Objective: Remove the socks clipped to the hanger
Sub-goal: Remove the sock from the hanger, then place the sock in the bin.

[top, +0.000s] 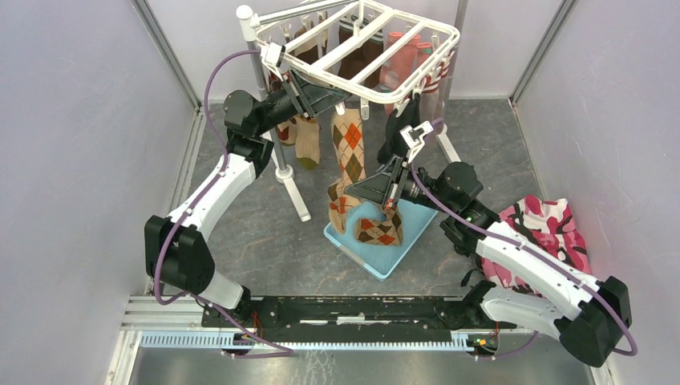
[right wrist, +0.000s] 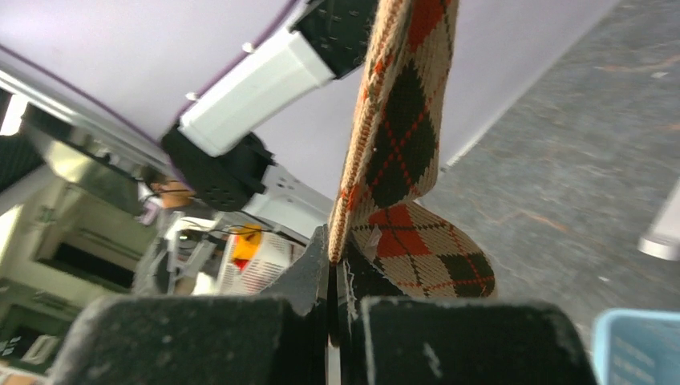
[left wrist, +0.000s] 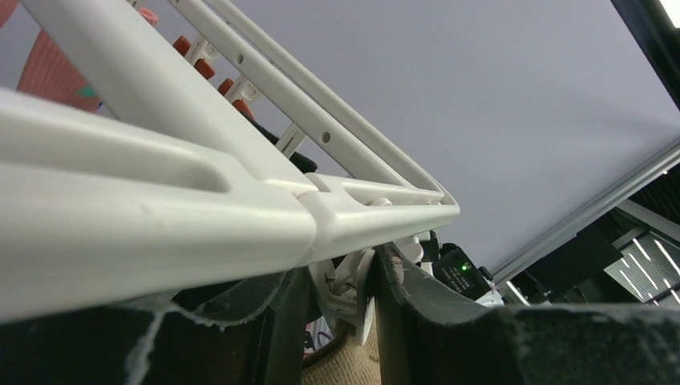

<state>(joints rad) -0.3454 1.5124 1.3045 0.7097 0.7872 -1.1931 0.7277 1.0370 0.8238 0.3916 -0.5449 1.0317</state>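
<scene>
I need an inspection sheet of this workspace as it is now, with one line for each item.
Surface: grey table, scuffed, no spill seen.
Job's things: white hanger at the pole stand; argyle sock clipped; coral socks and brown socks also hang.
Clutter: camouflage cloth heap at the right; light blue basket with a second argyle sock in it.
Grippers: left gripper pinches a white clip; right gripper shut on the argyle sock.
Cables: purple cable along each arm, looping free.
Surroundings: pale walls, metal corner posts.
</scene>
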